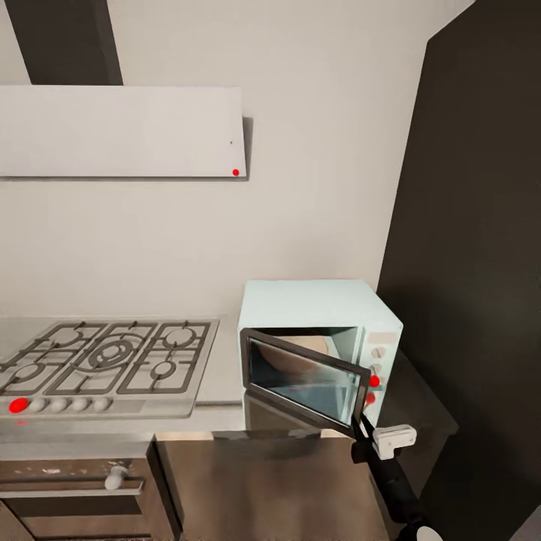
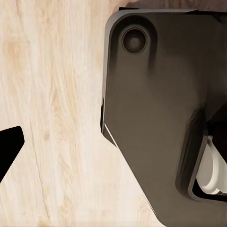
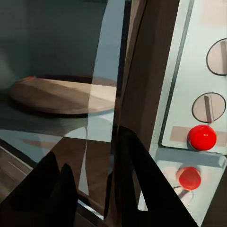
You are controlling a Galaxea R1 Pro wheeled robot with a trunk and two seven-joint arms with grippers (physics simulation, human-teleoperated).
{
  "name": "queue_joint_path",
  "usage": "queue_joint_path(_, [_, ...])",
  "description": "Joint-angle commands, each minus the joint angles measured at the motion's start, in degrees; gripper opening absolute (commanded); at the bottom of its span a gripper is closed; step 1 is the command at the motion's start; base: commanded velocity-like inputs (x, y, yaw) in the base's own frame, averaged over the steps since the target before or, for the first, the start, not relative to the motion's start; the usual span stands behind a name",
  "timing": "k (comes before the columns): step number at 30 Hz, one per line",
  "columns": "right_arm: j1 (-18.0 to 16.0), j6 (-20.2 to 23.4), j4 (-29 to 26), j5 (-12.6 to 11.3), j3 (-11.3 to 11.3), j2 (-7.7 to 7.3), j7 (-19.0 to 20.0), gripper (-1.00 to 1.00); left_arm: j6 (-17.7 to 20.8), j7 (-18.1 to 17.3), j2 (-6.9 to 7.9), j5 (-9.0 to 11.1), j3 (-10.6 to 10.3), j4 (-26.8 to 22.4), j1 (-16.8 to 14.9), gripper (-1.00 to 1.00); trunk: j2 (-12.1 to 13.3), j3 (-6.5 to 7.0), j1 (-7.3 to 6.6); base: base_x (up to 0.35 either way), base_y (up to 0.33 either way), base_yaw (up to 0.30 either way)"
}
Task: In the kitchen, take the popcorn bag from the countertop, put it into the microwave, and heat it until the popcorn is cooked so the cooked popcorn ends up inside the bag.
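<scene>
The pale mint-blue microwave [image 1: 315, 300] stands at the right end of the grey countertop [image 1: 222, 376]. Its dark glass door [image 1: 304, 376] hangs partly open, the free edge swung toward me. My right gripper [image 1: 361, 430] reaches up to that edge. In the right wrist view the gripper [image 3: 94, 189] has its dark fingers [image 3: 142, 189] apart in front of the door. A flat tan round plate [image 3: 61, 94] lies inside the cavity. The popcorn bag is out of view. My left gripper [image 2: 113, 142] hangs open over the floor, holding nothing.
A gas hob [image 1: 105, 361] with a red knob lies left of the microwave, with an oven [image 1: 68, 488] below and a hood [image 1: 120, 131] above. A tall dark cabinet [image 1: 481, 263] walls off the right. Round knobs [image 3: 208, 106] and a red button [image 3: 202, 137] line the microwave's panel. Wooden floor [image 2: 52, 94] lies beside my base [image 2: 156, 118].
</scene>
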Motion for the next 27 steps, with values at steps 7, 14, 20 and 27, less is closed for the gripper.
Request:
queue_joint_path(7, [-0.01,-0.26,0.68,-0.76,-5.39,-0.07,-0.11,1.0,-0.03,0.06,-0.01,0.05,0.31,0.02,0.0,1.0,-0.02,-0.03,0.02,0.0,0.0,0.0])
queue_joint_path(14, [-0.01,-0.25,0.69,-0.76,-5.38,-0.07,-0.08,1.0,-0.03,0.02,-0.01,0.05,0.35,0.0,0.0,1.0,-0.02,-0.03,0.02,0.0,0.0,0.0])
queue_joint_path(20, [-0.01,-0.27,0.68,-0.76,-5.38,-0.07,-0.12,1.0,-0.03,0.1,-0.01,0.05,0.31,-0.02,0.0,1.0,-0.02,-0.03,0.02,-0.06,-0.063,0.0])
queue_joint_path(27, [-0.01,-0.26,0.69,-0.76,-5.38,-0.07,-0.12,1.0,-0.03,0.1,0.04,0.05,0.32,0.01,0.0,1.0,-0.02,-0.03,0.02,-0.009,-0.275,0.0])
